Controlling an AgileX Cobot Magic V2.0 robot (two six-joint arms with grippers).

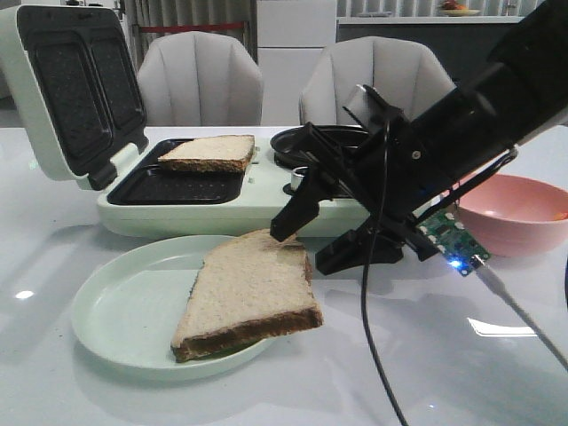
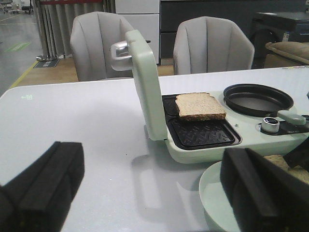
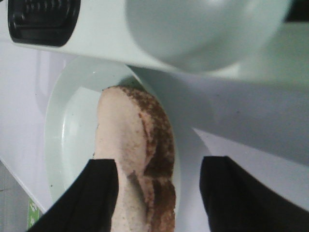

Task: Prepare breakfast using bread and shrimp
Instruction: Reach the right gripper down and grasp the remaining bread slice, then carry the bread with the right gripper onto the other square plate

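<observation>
- Front: right gripper (image 1: 306,235) at bread slice (image 1: 250,295) on plate (image 1: 115,311), fingers apart, likely approaching to grasp; second slice (image 1: 209,152) already in sandwich maker (image 1: 177,209).
- Left wrist: left gripper (image 2: 149,193) spread, idle, holding nothing.
- Right wrist: fingers (image 3: 91,193) straddle the slice edge, unclamped. Shrimp unseen.

The right arm (image 1: 497,106) is matte black and bulky, with thin black cables (image 1: 377,293) hanging beside its tool (image 1: 306,240). Behind the tool sits a bare green circuit board (image 1: 454,235) with a lit blue LED. The left tool's fingers (image 2: 46,181) are blocky, black and ridged.
</observation>
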